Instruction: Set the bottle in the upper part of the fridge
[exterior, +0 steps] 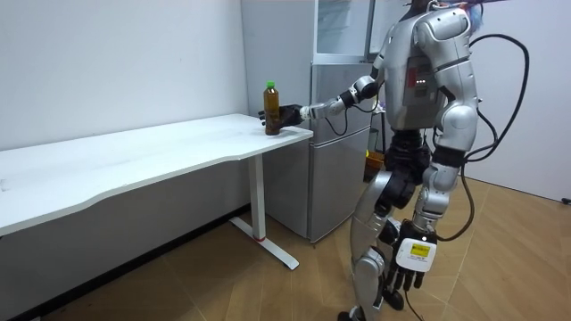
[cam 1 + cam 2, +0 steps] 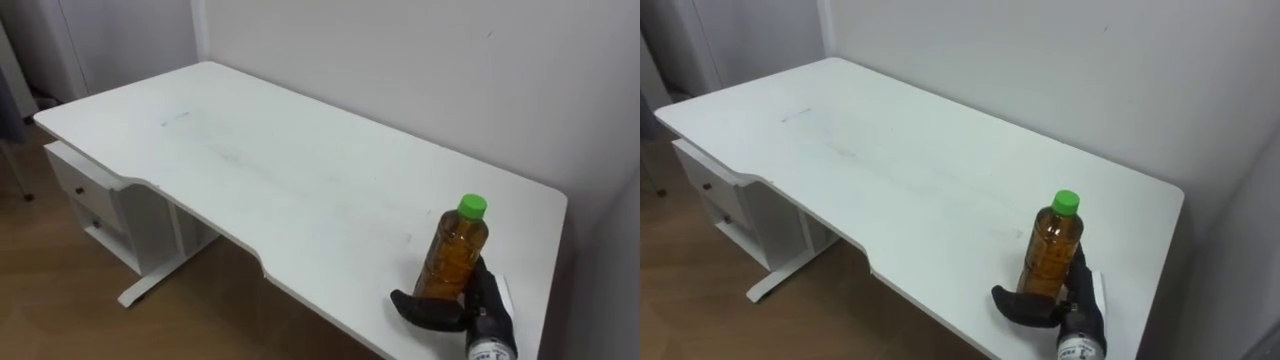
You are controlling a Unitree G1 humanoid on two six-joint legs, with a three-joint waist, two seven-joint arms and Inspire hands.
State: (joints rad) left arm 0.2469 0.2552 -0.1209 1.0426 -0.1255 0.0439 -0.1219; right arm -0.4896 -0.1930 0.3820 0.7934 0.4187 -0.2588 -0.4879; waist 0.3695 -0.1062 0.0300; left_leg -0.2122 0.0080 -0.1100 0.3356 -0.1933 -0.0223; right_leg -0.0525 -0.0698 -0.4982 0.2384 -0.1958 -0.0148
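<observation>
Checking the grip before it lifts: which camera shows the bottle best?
The right eye view: the bottle stands upright, nearer mid-frame, the right hand open round its base. The left eye view shows the same, closer to the edge. The room view shows it far off, at the table's end.

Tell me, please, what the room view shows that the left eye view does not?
The room view adds the fridge just past the table's end, and the left hand hanging open by the robot's leg. The left eye view adds the drawers under the table's far end. Both share the table, the bottle upright near its corner, and the right hand, still open round it.
</observation>
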